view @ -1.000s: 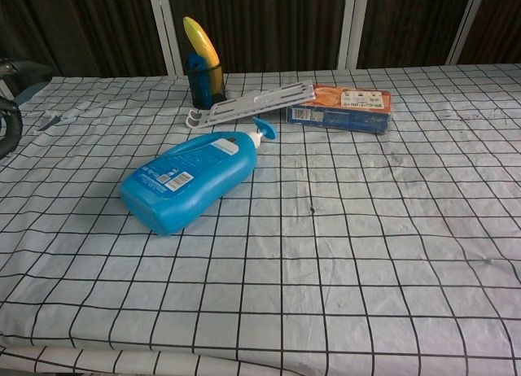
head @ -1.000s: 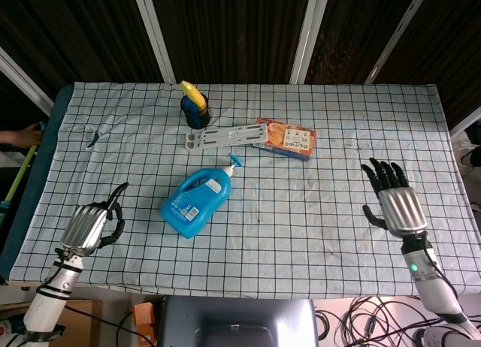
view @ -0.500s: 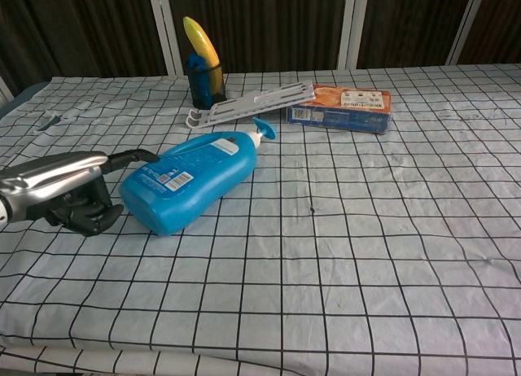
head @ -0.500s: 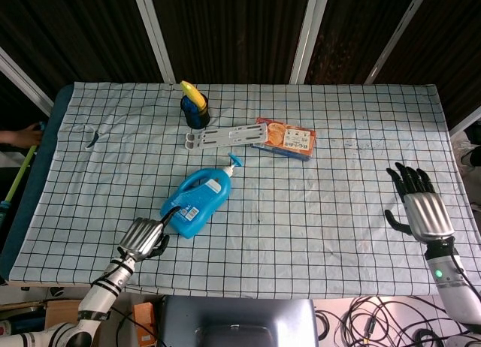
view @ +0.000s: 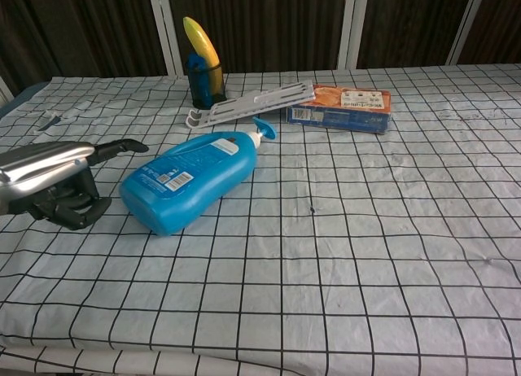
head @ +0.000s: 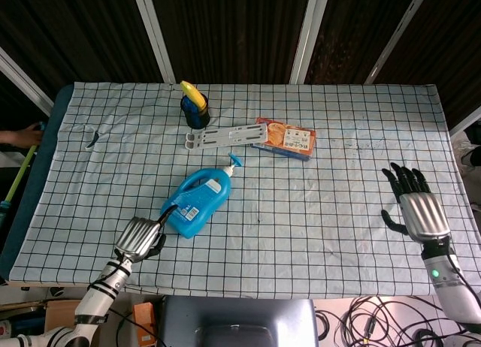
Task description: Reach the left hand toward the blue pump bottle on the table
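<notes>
The blue pump bottle (head: 197, 203) (view: 191, 179) lies on its side on the checked cloth, left of middle, with its pump head pointing to the far side. My left hand (head: 139, 236) (view: 53, 181) rests near the table's front edge, just left of the bottle's base and a small gap away from it. Most of its fingers are curled under the palm, one finger (view: 122, 146) points at the bottle, and it holds nothing. My right hand (head: 417, 208) hovers at the far right with its fingers spread and empty; the chest view does not show it.
A black cup holding a banana (head: 195, 107) (view: 203, 67) stands at the back. A white slotted strip (head: 222, 137) (view: 252, 101) and an orange box (head: 284, 138) (view: 342, 106) lie just beyond the bottle. A small dark object (head: 92, 139) lies at the far left.
My left hand came in from the table's left edge to beside the bottle's base, then eased back slightly left. My right hand drifted right and toward the front edge.
</notes>
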